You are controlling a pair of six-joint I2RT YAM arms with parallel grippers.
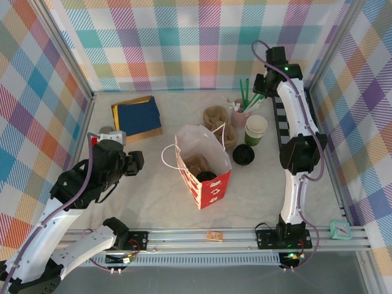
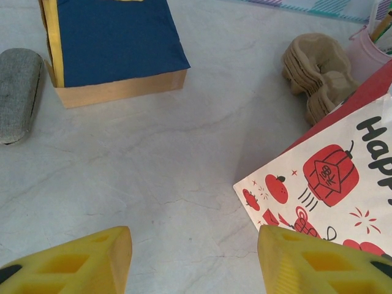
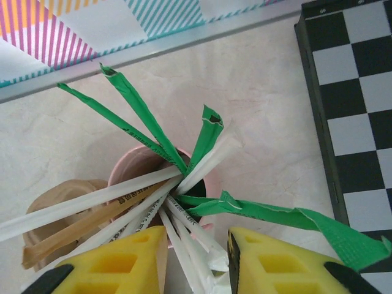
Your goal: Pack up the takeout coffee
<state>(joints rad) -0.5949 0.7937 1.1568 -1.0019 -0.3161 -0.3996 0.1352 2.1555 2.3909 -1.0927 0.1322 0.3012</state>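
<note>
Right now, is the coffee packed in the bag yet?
Nearly, it seems: a black-lidded cup sits inside the paper bag. The right pincer hovers over the straws in the pink cup; the left pincer is open and empty. Probably left: adding a straw.

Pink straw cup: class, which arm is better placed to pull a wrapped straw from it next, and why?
Right. The right gripper sits directly above the pink cup, wrapped straws poking up between its fingers. The left gripper hovers over bare table left of the paper bag.
</note>
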